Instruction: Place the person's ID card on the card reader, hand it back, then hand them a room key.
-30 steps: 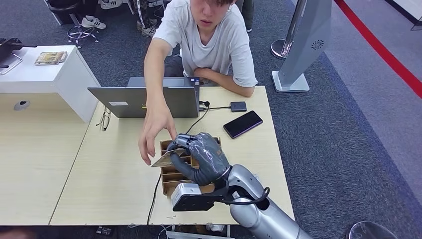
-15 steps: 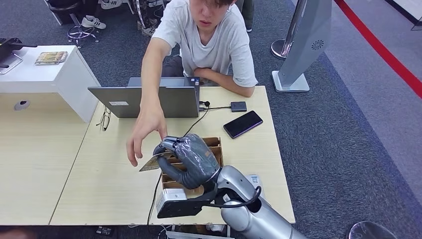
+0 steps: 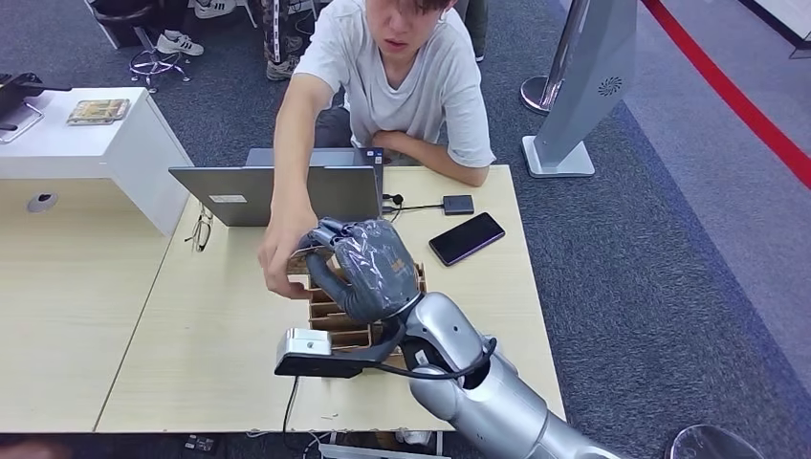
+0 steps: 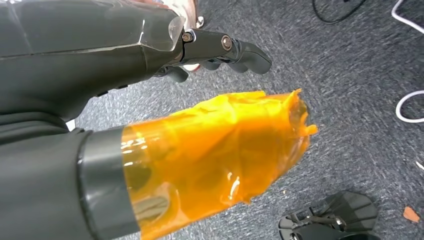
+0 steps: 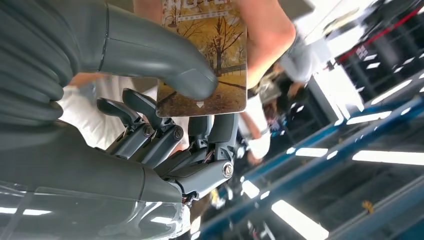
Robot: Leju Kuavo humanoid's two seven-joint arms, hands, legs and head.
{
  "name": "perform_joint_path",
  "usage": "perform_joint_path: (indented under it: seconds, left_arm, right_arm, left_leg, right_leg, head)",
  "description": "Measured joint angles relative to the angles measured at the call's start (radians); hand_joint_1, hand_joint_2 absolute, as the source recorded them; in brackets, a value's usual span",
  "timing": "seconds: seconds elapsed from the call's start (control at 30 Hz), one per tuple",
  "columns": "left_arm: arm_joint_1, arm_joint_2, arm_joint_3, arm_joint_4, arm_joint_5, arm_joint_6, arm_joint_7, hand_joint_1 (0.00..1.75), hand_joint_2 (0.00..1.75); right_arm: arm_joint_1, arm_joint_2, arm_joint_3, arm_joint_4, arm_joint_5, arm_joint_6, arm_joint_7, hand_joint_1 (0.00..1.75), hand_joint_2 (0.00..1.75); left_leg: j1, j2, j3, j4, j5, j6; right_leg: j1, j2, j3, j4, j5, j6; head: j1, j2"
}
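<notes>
Bright even indoor light, soft shadows on desk, blown-out ceiling lights and blurred background in right wrist view

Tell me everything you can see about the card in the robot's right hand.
The card is thin, flat and glossy, printed with an autumn scene of yellow trees and a small white arrow near one edge. The right hand pinches it under its thumb above the wooden box, and the person's hand is closing on its far end.
</notes>
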Motion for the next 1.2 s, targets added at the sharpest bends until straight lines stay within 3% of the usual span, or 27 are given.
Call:
perform_joint_path:
  seconds: [0.13, 0.23, 0.27, 0.37, 0.77, 1.2]
  left_arm:
    - [0.000, 0.000, 0.000, 0.000, -0.006, 0.000, 0.000, 0.00, 0.00]
    - [0.000, 0.000, 0.000, 0.000, -0.006, 0.000, 0.000, 0.00, 0.00]
    - [0.000, 0.000, 0.000, 0.000, -0.005, 0.000, 0.000, 0.00, 0.00]
    - [0.000, 0.000, 0.000, 0.000, -0.003, 0.000, 0.000, 0.00, 0.00]
    - [0.000, -0.002, 0.000, 0.000, 0.006, -0.003, 0.000, 0.00, 0.00]
    - [0.012, 0.000, 0.000, 0.000, 0.013, 0.003, -0.026, 0.00, 0.00]
  right_arm:
    - [-0.006, 0.008, -0.019, 0.038, 0.016, -0.031, -0.004, 1.71, 1.75]
    - [-0.009, 0.011, -0.026, 0.056, 0.009, -0.034, -0.007, 0.40, 1.75]
    - [-0.009, 0.012, -0.029, 0.060, 0.002, -0.033, -0.010, 0.00, 1.31]
    - [-0.009, 0.018, -0.035, 0.070, -0.022, -0.025, -0.020, 0.00, 0.00]
    - [-0.004, 0.025, -0.042, 0.053, -0.049, -0.014, -0.029, 0.00, 0.00]
    - [0.058, 0.024, -0.044, 0.001, -0.200, 0.009, -0.106, 0.00, 0.00]
  left_leg:
    - [0.000, 0.000, 0.000, 0.000, 0.000, 0.000]
    - [0.000, 0.000, 0.000, 0.000, 0.000, 0.000]
    - [0.000, 0.000, 0.000, 0.000, 0.000, 0.000]
    - [0.000, 0.000, 0.000, 0.000, 0.000, 0.000]
    - [0.000, 0.000, 0.000, 0.000, 0.000, 0.000]
    - [0.000, 0.000, 0.000, 0.000, 0.000, 0.000]
  right_leg:
    - [0.000, 0.000, 0.000, 0.000, 0.000, 0.000]
    - [0.000, 0.000, 0.000, 0.000, 0.000, 0.000]
    - [0.000, 0.000, 0.000, 0.000, 0.000, 0.000]
    - [0.000, 0.000, 0.000, 0.000, 0.000, 0.000]
    - [0.000, 0.000, -0.001, 0.000, 0.000, 0.000]
    - [0.000, 0.000, -0.001, 0.000, 0.000, 0.000]
  head:
    - [0.000, 0.000]
    - [0.000, 0.000]
    - [0.000, 0.000]
    - [0.000, 0.000]
    - [0.000, 0.000]
    - [0.000, 0.000]
